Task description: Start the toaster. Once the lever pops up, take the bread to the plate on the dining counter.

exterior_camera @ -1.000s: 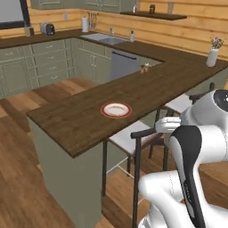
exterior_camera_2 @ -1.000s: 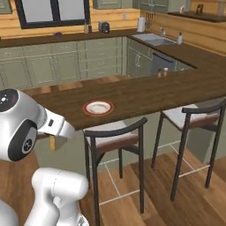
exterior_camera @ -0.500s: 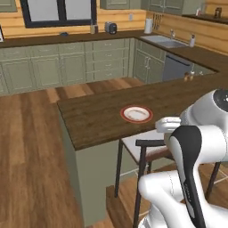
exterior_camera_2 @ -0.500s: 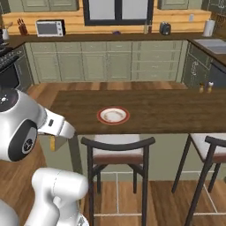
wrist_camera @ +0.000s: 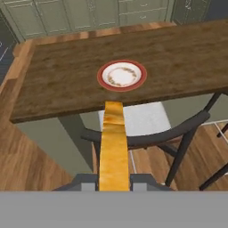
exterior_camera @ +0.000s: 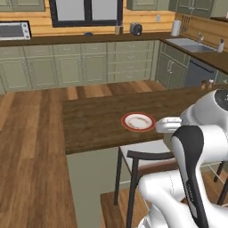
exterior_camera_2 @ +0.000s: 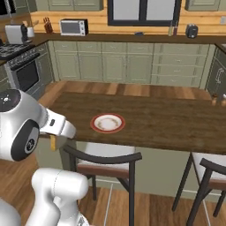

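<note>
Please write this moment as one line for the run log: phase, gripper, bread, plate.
phase: carrying to dining counter | gripper: shut on bread | bread: short of counter edge, above stool | plate: empty, on counter

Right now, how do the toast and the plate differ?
The toast is a tan-orange slice seen edge-on, gripped in the claw; the plate is round, white with a red rim, lying flat on the counter. The toast hangs short of the counter, over a stool. The plate carries nothing.
</note>
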